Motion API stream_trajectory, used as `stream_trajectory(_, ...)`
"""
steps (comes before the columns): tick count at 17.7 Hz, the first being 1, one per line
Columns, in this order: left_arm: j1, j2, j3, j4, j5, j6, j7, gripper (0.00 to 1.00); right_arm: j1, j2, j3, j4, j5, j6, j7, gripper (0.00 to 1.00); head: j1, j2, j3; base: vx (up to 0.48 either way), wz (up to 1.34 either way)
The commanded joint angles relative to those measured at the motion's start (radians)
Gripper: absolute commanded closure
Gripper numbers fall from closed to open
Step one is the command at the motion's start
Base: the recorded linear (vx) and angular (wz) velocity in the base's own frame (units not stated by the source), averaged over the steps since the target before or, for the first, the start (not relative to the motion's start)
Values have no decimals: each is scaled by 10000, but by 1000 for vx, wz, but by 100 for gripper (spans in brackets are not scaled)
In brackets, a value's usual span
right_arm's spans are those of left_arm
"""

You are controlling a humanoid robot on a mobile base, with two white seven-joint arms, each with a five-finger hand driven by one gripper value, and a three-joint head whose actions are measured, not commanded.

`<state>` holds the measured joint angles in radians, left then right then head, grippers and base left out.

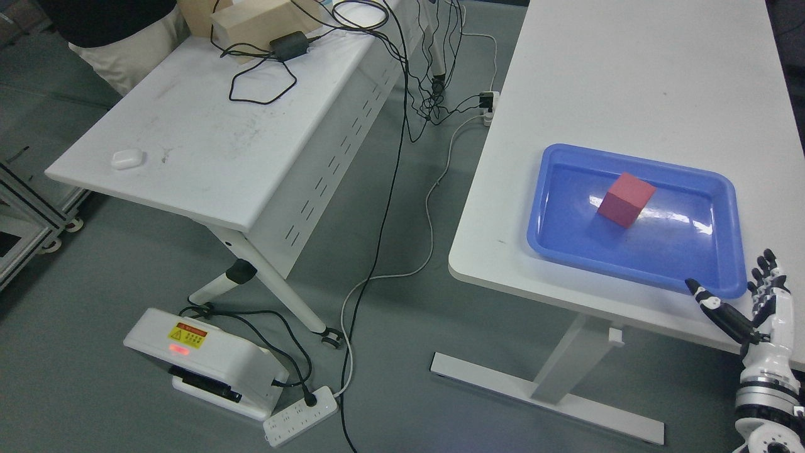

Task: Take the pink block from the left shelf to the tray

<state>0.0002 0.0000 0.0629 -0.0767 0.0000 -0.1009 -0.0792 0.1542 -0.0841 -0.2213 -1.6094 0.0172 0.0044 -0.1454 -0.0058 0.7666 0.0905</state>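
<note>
One pink block sits inside the blue tray at the right of the frame, resting on the tray floor, turned corner-on to the rim and clear of every wall. The tray lies on the white table that fills the upper right. At the lower right corner the right hand rises beside the tray's near right corner, fingers spread and holding nothing, thumb pointing toward the rim without clearly touching it. No left hand shows anywhere in the frame.

Judging from how things lie, the placing looks done and the step in hand is clearing the arm away. To do that well, the hand should lift or draw back toward the lower right, away from the tray, keeping the fingers loose so none catches the lip and drags the tray across the table edge. The thumb is the part nearest the rim, so it wants watching most.

Across the gap, at the upper left, a second white table carries a small white case, a power adapter and cables; a power strip lies on the floor at lower centre.
</note>
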Motion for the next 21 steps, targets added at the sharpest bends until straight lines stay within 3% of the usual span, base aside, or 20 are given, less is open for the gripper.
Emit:
stream_trajectory(1, 90, 175, 0, 0, -15, -3, -6, 0, -8, 28, -241, 3, -494, -44, 12, 0, 0, 0, 0, -93, 33)
stream_trajectory(21, 90, 175, 0, 0, -15, -3, -6, 0, -70, 59, -302, 3, -571, -44, 12, 0, 0, 0, 0, -94, -144)
